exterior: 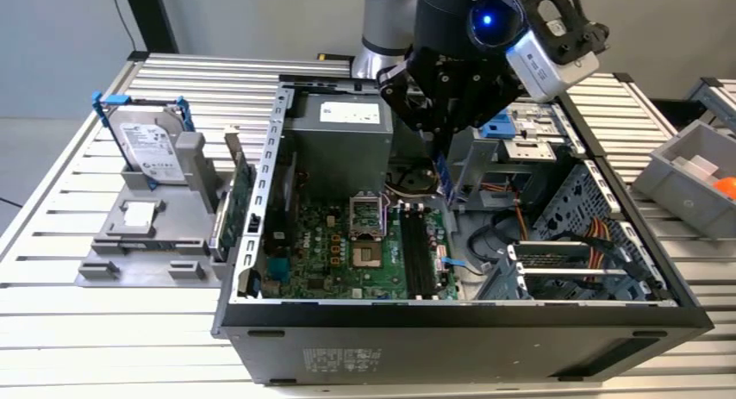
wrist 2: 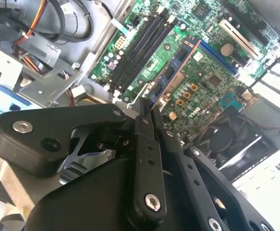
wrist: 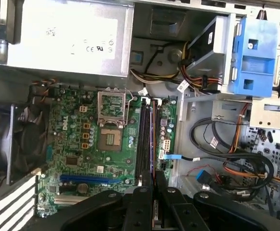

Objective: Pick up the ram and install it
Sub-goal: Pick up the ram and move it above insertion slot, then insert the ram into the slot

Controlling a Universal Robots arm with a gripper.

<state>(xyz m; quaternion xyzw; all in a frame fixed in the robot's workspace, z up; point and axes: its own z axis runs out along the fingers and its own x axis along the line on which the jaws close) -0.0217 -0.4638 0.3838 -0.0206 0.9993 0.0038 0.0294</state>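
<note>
The motherboard [exterior: 357, 252] is green with black slots [exterior: 412, 252], in a dark grey case [exterior: 460, 347] on a pale, ribbed table [exterior: 115, 330]. The gripper [wrist 2: 147, 109] is black, and the ram [wrist 2: 171, 72] is blue with black chips. At the exterior view's left is a silver drive [exterior: 150, 145] in a blue frame [exterior: 109, 102], and at its right a grey bin [exterior: 678, 171].

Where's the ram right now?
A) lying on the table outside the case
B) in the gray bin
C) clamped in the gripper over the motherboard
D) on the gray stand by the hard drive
C: in the second wrist view the gripper is shut on the ram, which sticks out over the motherboard.
</note>
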